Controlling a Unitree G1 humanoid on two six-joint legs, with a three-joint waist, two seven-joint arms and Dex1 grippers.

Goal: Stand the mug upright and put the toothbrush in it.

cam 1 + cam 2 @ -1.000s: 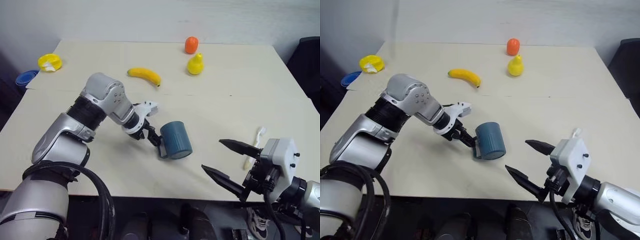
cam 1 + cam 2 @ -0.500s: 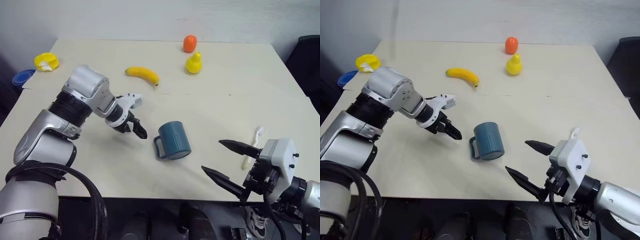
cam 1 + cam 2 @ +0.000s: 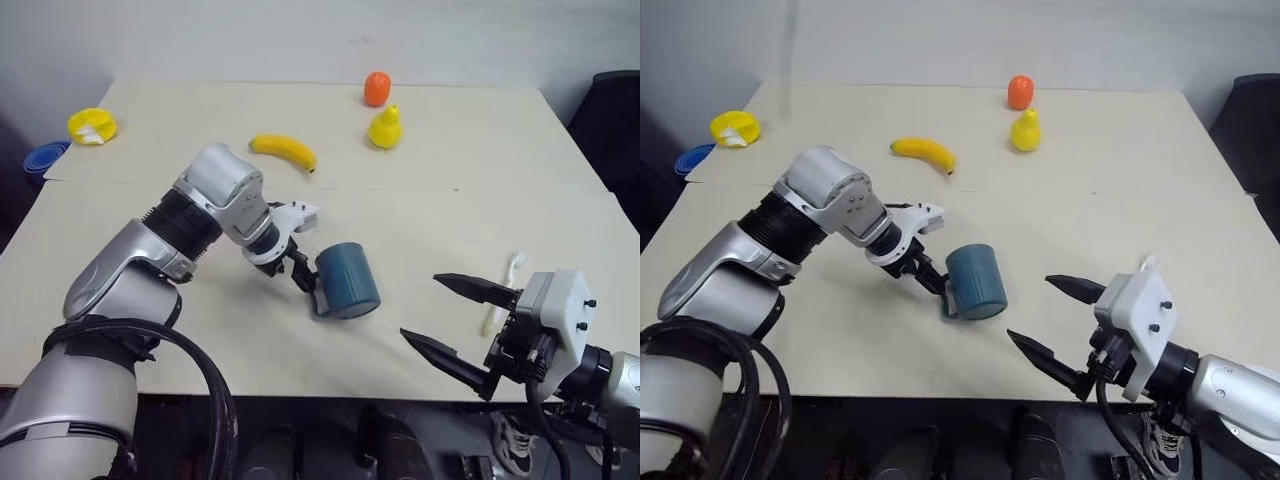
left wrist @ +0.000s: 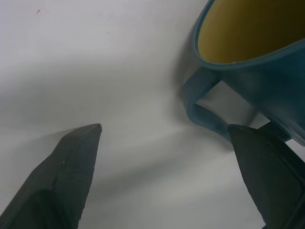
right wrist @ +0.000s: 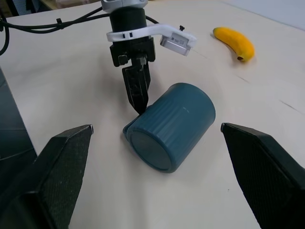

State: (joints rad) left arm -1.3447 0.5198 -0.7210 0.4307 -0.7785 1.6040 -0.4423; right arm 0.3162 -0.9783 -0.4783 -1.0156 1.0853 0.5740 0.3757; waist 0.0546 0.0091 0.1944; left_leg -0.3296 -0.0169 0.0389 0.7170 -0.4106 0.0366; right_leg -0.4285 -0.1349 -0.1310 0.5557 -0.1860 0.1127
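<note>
One yellowish mug (image 4: 248,33) interior, wrist-side

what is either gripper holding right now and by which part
Nothing is held. The left gripper is open beside the handle of the mug, which lies on its side. The right gripper is open in the air.

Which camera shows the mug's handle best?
The left wrist view: the handle is in plain view below the mug rim. The eye views show it small at the mug's left; the right wrist view shows its edge.
</note>
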